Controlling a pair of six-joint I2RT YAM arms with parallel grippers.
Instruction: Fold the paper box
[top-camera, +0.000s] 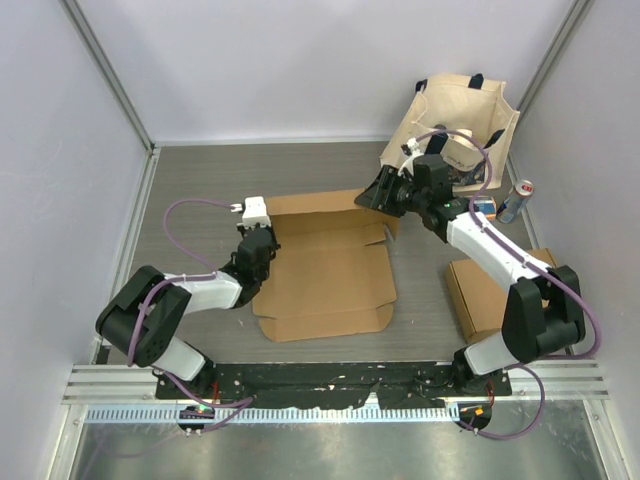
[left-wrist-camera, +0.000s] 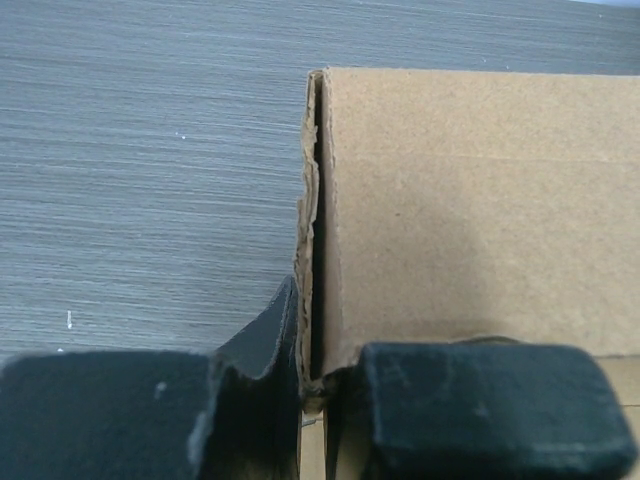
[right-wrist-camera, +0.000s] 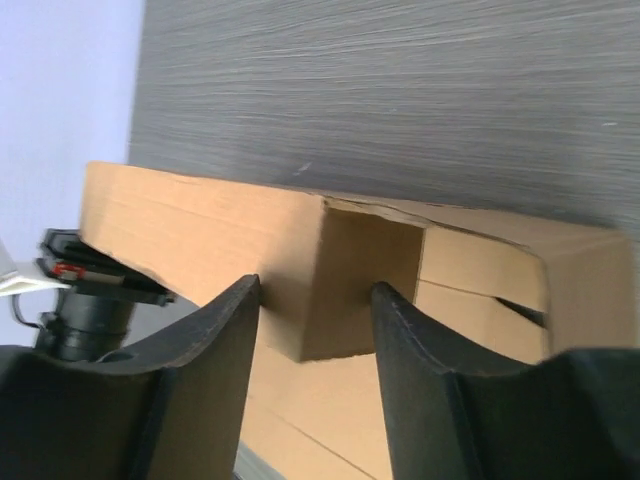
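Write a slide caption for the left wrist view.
Left gripper pinches the upright wall of the brown cardboard box on the grey table.

**Legend.** No text, label, brand, number or sign can be read in any view. The paper box (top-camera: 325, 265), lying between the left fingers (left-wrist-camera: 480, 400) and the right fingers (right-wrist-camera: 210, 370), shows plain brown board on every visible face. The can (top-camera: 516, 202), out to the right of the right fingers, carries a print too small to make out. The same holds for the dark marks on the white item (top-camera: 458, 148) in the tote bag (top-camera: 430, 110) behind those fingers. In the right wrist view, a small red patch (right-wrist-camera: 66, 270) on a black part left of the fingers is too blurred to read.
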